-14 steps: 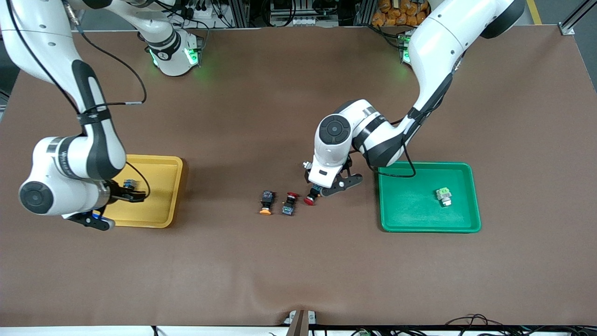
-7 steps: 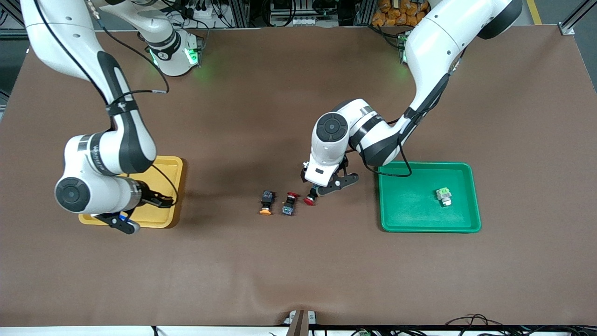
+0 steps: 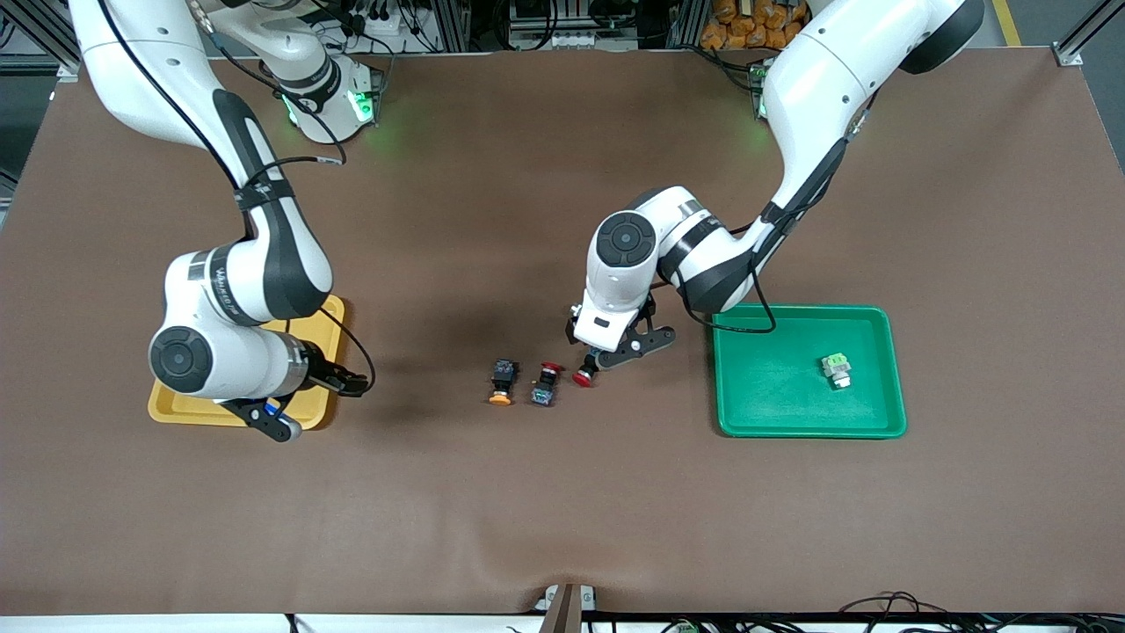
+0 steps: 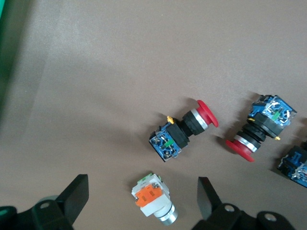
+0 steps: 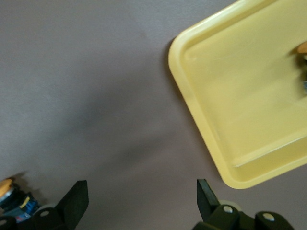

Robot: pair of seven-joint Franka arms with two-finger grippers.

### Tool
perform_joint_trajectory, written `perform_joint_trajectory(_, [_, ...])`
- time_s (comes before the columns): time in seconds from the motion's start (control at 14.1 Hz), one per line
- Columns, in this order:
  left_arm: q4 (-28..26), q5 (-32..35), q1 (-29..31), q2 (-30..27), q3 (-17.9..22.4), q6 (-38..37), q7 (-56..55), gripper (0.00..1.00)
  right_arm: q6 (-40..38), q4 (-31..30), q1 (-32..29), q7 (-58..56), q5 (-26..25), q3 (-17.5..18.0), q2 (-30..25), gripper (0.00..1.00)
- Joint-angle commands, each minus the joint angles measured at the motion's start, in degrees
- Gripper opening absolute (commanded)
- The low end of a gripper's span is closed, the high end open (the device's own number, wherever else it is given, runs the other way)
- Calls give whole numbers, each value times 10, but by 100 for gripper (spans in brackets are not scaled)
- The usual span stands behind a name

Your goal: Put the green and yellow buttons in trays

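Observation:
My left gripper (image 3: 606,355) is open well above the table near the green tray (image 3: 791,422). In the left wrist view its jaws (image 4: 142,182) stand apart on either side of a whitish button with an orange block (image 4: 153,203), without touching it. A whitish button with a green block (image 3: 836,369) lies in the green tray. A black button with an orange-yellow cap (image 3: 500,383) lies mid-table. My right gripper (image 3: 309,404) is open and empty over the yellow tray's (image 3: 176,410) edge. In the right wrist view (image 5: 141,184) it is over bare table, with a button (image 5: 303,62) half in view in the yellow tray (image 5: 240,105).
Two black buttons with red caps (image 3: 545,384) (image 3: 584,375) lie between the orange-capped button and my left gripper; both show in the left wrist view (image 4: 184,132) (image 4: 261,127). The right arm covers most of the yellow tray. Brown mat lies open nearer the front camera.
My right gripper has moved from over the yellow tray toward the table's middle, leaving a button in the tray. My left gripper shifted only slightly.

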Motion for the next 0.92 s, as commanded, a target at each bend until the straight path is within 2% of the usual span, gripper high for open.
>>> perform_joint_trajectory(0.0, [16, 15, -8, 12, 3, 11, -15, 100, 8, 17, 9, 21, 9, -1, 16, 100])
perform_joint_trajectory(0.21, [17, 17, -15, 21, 3, 35, -15, 100, 16, 18, 13, 26, 12, -1, 20, 100])
perform_joint_trajectory(0.35, [16, 15, -43, 25, 26, 41, -21, 100, 22, 23, 20, 33, 28, -1, 25, 100])
perform_joint_trajectory(0.64, [-24, 18, -52, 22, 36, 41, -101, 100, 60, 25, 37, 74, 29, -1, 39, 100])
perform_joint_trajectory(0.85, [-31, 14, -52, 28, 36, 42, -157, 100, 98, 25, 55, 110, 29, -1, 48, 100])
